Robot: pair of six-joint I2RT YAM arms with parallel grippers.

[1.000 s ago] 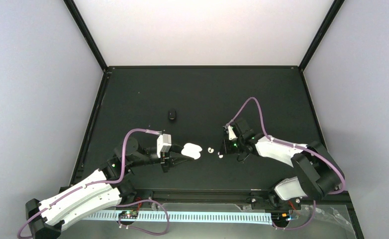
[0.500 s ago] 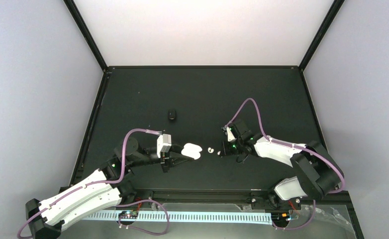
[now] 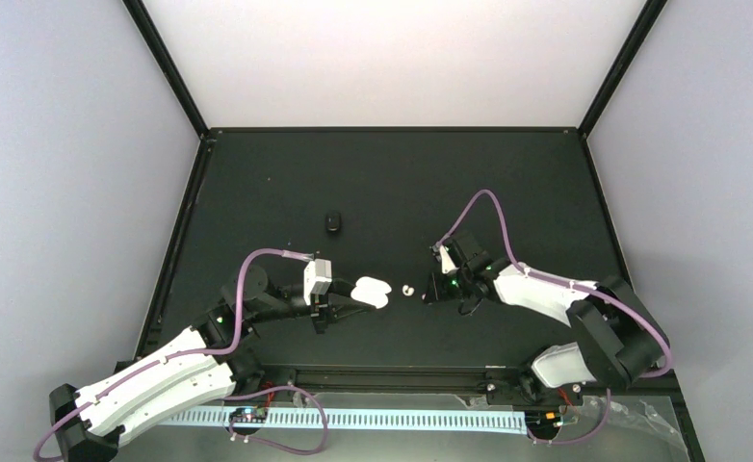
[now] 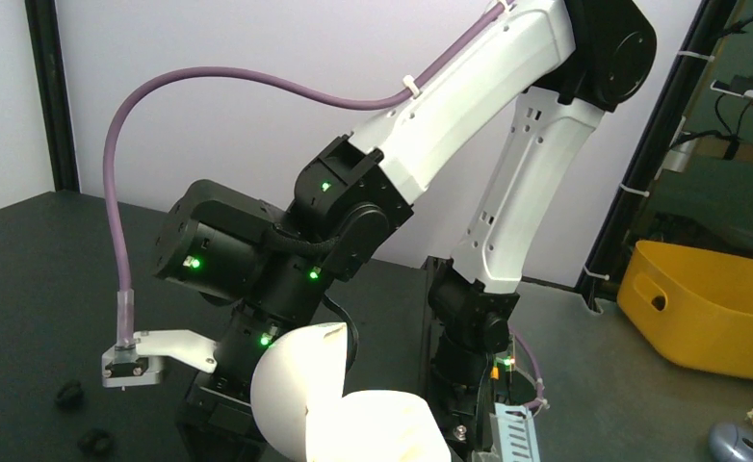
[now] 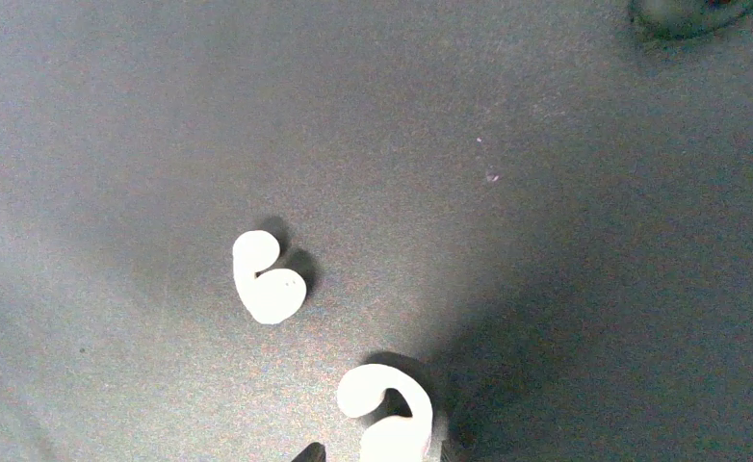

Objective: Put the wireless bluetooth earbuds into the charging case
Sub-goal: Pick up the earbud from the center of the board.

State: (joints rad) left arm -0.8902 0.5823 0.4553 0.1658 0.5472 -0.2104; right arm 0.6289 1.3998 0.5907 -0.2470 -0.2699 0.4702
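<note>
My left gripper is shut on the white charging case, holding it low over the mat with its lid open. In the left wrist view the case fills the bottom edge, lid raised, and my fingers are hidden. Two white curled earbuds lie right of the case. One earbud lies free. The other earbud sits between the tips of my right gripper, whose jaws stand open, with a gap at the left tip.
A small black oval object lies on the mat behind the case; it also shows at the top corner of the right wrist view. A yellow bin stands off the table. The black frame rails border the mat.
My right gripper has crept left so that the nearer white earbud is now mostly covered by its fingers. The left arm and the case have not moved.
</note>
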